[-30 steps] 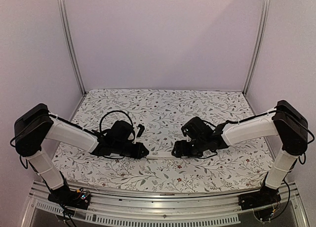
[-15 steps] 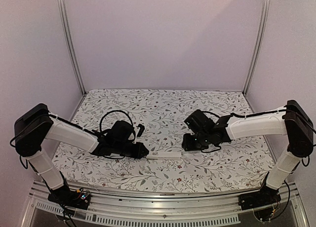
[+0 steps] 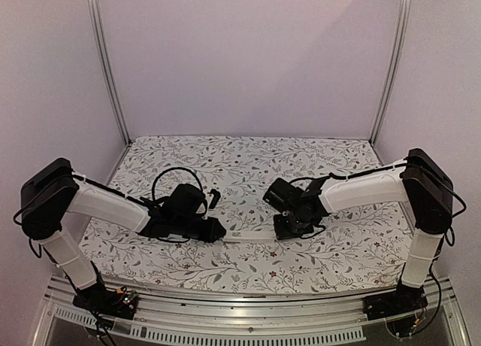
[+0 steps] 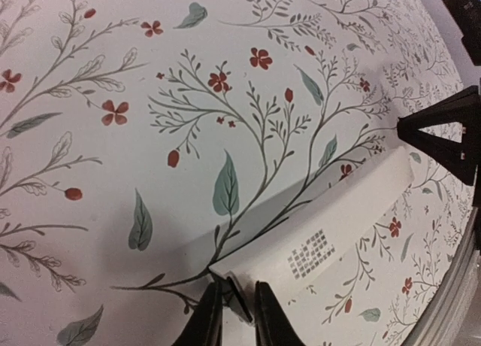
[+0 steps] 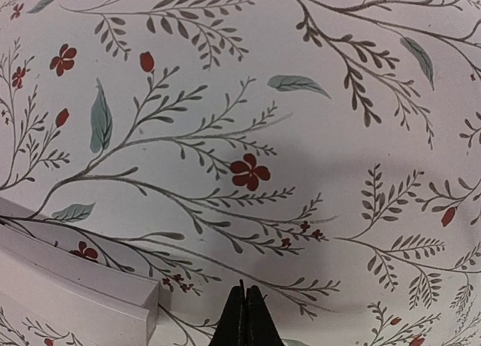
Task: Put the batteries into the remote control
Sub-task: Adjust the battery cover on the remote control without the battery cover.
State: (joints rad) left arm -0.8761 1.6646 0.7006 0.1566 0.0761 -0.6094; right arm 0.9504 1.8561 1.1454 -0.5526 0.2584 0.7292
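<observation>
The remote control (image 3: 252,235), a slim white bar, lies on the floral cloth between the two arms. My left gripper (image 3: 218,229) is shut on its left end. In the left wrist view the fingers (image 4: 270,316) pinch the near end of the remote control (image 4: 338,226), just below a small grey printed patch. My right gripper (image 3: 279,227) sits low by the bar's right end, shut with nothing in it. In the right wrist view its tips (image 5: 244,301) hover just beside the corner of the remote control (image 5: 68,286) without touching. The batteries are out of view.
The floral cloth (image 3: 248,165) covers the whole table. Metal frame posts (image 3: 109,68) and pale walls stand at the back and sides. A black cable loop (image 3: 176,182) rises from the left wrist. An aluminium rail (image 3: 240,305) runs along the near edge.
My right gripper went from open to shut. It drew back from the remote's right end, then returned beside it. The left gripper kept hold of the remote's left end.
</observation>
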